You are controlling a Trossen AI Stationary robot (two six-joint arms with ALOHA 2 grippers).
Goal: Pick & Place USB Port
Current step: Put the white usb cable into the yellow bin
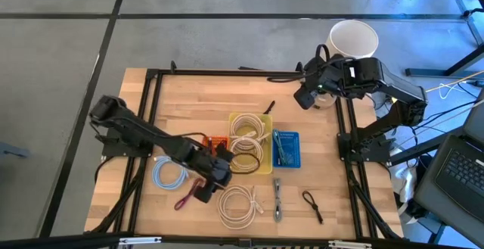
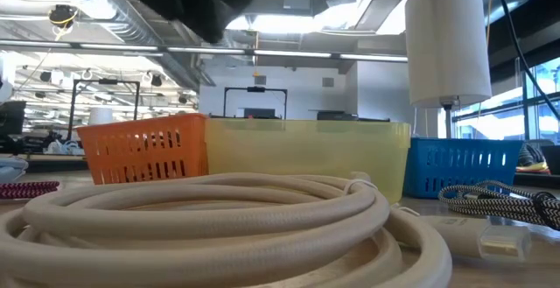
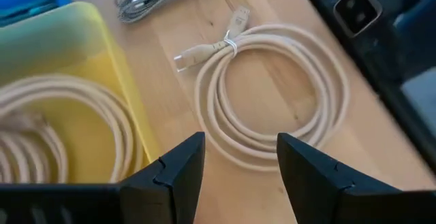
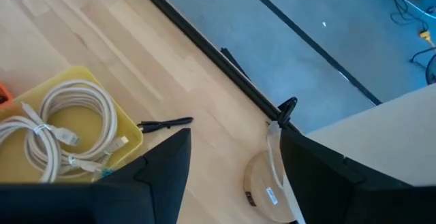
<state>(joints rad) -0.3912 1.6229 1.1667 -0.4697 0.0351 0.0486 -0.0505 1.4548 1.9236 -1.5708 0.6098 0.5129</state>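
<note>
Left arm: it is reaching from the table's left edge across toward the middle, its wrist bending down near the front of the table.
Left gripper [image 1: 206, 191]: it is hanging with fingers [image 3: 178, 173] spread and nothing between them, just in front of the yellow bin [image 1: 266, 166].
White cable [image 1: 237, 206]: it is lying coiled flat on the wood near the front edge, cream-coloured, bound by a tie, with a USB plug [image 3: 238, 18] sticking out of the coil.
Cable and left gripper: the coil is lying well below the parted fingers, not touching them.
Yellow bin: it is holding more cream coils [image 4: 65, 125], between the orange basket [image 1: 215, 144] and the blue basket [image 1: 286, 150].
Right arm: it is waiting folded at the far right corner.
Right gripper [image 1: 305, 97]: it is hovering over the table's far edge, jaws wide and empty.
</note>
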